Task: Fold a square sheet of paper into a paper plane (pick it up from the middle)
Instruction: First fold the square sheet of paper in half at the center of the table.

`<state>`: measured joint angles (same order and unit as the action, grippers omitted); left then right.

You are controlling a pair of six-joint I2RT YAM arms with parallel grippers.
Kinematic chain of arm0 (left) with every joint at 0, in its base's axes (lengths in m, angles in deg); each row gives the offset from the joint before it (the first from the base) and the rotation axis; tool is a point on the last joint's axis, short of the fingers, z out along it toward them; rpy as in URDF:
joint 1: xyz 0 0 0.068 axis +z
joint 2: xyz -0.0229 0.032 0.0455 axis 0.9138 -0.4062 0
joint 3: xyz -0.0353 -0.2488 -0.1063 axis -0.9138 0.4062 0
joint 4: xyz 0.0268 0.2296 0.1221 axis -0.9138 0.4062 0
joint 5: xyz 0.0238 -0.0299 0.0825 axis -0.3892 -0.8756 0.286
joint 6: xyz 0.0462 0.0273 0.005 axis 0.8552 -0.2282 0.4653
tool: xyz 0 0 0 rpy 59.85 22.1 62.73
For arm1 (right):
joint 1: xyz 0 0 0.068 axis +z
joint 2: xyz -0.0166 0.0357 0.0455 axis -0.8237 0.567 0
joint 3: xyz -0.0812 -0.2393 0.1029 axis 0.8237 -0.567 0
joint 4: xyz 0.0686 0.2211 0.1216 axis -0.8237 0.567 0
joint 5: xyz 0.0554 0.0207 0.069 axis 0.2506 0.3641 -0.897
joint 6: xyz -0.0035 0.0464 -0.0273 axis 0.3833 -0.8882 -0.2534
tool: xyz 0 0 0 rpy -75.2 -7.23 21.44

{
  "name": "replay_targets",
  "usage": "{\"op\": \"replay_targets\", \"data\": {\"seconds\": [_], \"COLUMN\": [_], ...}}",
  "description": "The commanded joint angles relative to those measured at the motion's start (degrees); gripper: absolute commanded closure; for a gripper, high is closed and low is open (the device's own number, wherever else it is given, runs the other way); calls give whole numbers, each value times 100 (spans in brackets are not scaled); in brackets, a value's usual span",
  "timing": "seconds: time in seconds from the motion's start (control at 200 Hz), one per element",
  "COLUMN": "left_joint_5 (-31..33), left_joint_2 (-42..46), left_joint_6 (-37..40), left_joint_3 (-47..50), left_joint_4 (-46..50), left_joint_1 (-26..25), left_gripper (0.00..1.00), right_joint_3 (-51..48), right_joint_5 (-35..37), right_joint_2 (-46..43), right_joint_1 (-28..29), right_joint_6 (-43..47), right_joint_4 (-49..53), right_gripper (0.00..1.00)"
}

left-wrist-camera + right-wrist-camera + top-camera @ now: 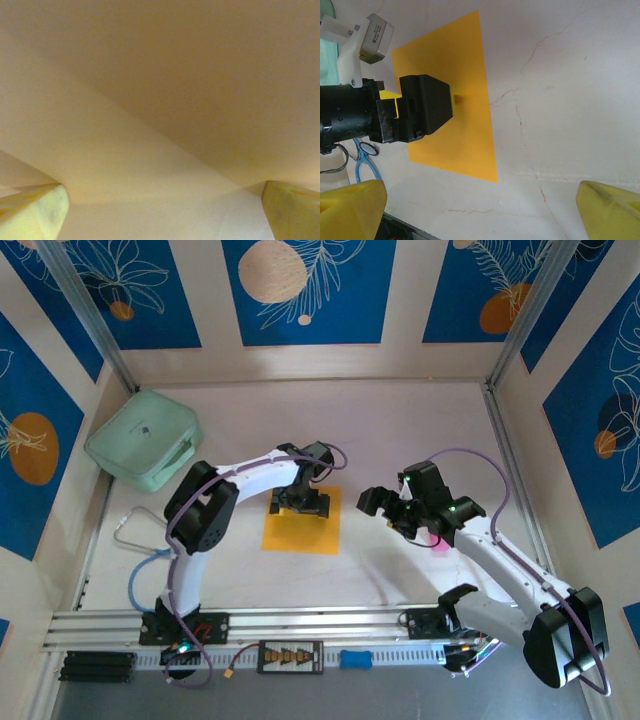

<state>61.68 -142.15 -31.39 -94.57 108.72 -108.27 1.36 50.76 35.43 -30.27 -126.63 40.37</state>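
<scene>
The square sheet of paper (300,530) lies flat on the table (420,430), centre-left, w/ no fold we can make out. Being square, it has no long axis. Its edges run approx parallel to the table's near edge, slightly skewed.

Right over its middle, a bit toward the far edge, the left gripper (303,504) points straight down. Its jaws are spread wide and grasp nothing. From the right wrist cam its tips look at or just off the paper, but we can't confirm contact.

The right gripper (378,502) hangs off the sheet's right edge, near but apart. It's also released and empty, w/ yellow fingertips (350,210) wide and aimed across at the sheet.

So the left arm is the nearer one, and the sheet is directly below it. We judge the coming move is a pinch at the centre, w/ no sideways travel needed.

Further out are a mint-green case (143,448) at far left and a small pink object (440,548) under the right arm. Both are well clear of the sheet.
</scene>
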Motion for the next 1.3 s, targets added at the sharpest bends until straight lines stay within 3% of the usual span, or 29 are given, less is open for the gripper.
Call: {"op": "replay_targets", "data": {"seconds": [0.0,0.755,0.955,1.065,1.295], "left_joint_5": [70,41,72,119,77], "left_joint_2": [-170,-455,-431,-371,-321], "left_joint_6": [-124,-173,-139,-83,-56], "left_joint_3": [-41,283,269,247,268], "left_joint_4": [153,-78,-69,-77,-141], "left_joint_1": [6,-58,-71,-99,-100], "left_gripper": [0,3,3,3,10], "right_joint_3": [75,423,367,238,-89], "right_joint_5": [68,451,302,484,1031], "right_joint_2": [36,339,240,85,-351], "right_joint_1": [49,39,78,109,209], "right_joint_6": [-33,-62,82,-48,-152], "right_joint_4": [63,568,250,150,-10], "right_gripper": [3,5,7,2,5]}}
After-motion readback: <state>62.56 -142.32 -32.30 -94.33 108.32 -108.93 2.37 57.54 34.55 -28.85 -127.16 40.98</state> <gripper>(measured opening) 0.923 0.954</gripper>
